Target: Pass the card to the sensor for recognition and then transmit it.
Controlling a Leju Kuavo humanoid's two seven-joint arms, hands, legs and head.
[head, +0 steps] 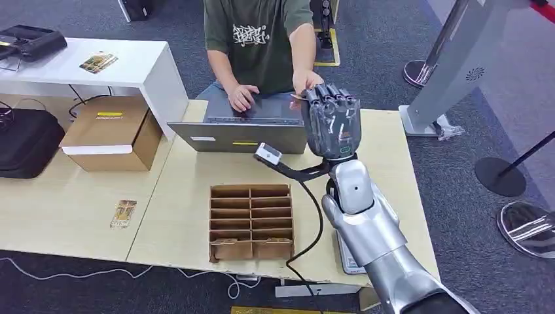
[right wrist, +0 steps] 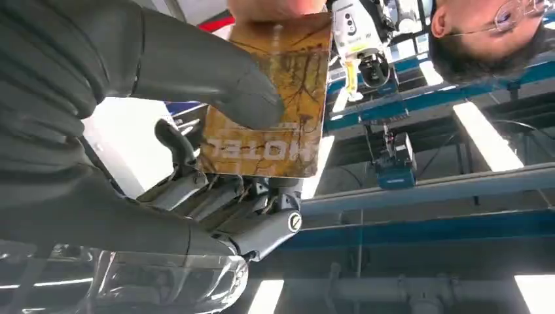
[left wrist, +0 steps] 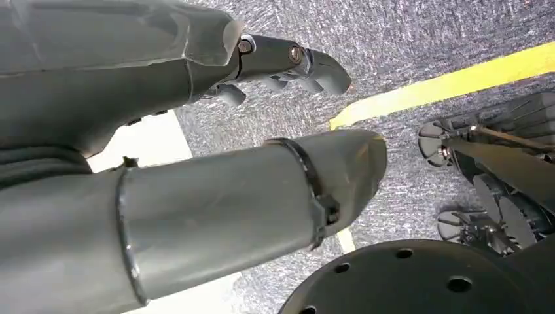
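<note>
Grey carpet surrounds the bench (head: 78, 216); at its far edge the right hand (head: 332, 121) is raised before a person's hand (head: 305, 82). By the right wrist view, thumb and fingers (right wrist: 216, 196) pinch the card (right wrist: 271, 98), which the person also holds. By the left wrist view, the left hand (left wrist: 196, 131) hangs over the floor, fingers open and holding nothing.

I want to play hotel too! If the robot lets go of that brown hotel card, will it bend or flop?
Probably not. The card stays flat while the right robot hand and a person's fingers hold it, so it seems stiff. It looks thin and light, with a glossy face, perhaps slippery.
</note>
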